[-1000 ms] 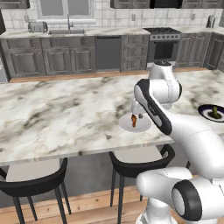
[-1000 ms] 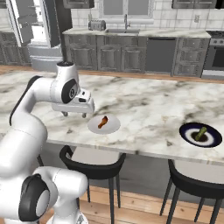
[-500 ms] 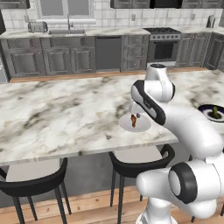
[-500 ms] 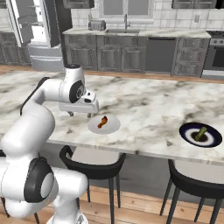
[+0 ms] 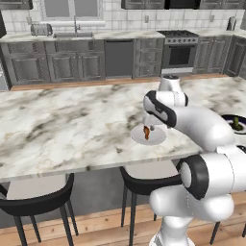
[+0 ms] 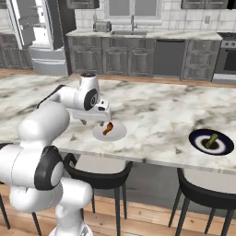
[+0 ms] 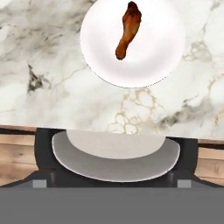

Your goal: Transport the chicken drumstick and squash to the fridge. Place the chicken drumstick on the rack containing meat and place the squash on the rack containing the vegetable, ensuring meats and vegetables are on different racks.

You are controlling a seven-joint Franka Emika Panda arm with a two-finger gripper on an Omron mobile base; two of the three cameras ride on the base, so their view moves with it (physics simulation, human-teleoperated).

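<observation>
The chicken drumstick (image 7: pixel 127 29), orange-brown, lies on a small white plate (image 7: pixel 153 57) near the front edge of the marble island. Both also show from the base: the drumstick (image 6: pixel 108 128) (image 5: pixel 146 132) on its plate (image 6: pixel 117 133) (image 5: pixel 156 138). My gripper (image 6: pixel 93 122) hangs open and empty just above the counter edge, close beside the plate and apart from the drumstick. The green squash (image 6: pixel 211 139) (image 5: pixel 236 122) rests on a dark plate (image 6: pixel 223 147) further along the island. The fridge (image 6: pixel 32 27) stands open at the back left; its racks, meat and vegetable are too far away to make out.
Black stools with grey seats (image 7: pixel 116 157) (image 6: pixel 99 168) stand under the island's front edge. Grey cabinets, a sink and a stove (image 5: pixel 180 53) line the far wall across a wooden floor. The marble top (image 5: pixel 57 129) stretches wide to the left.
The hand has swung along the island's front edge toward the white plate and the elbow has risen. The jaws stayed open. Drumstick and squash have not moved.
</observation>
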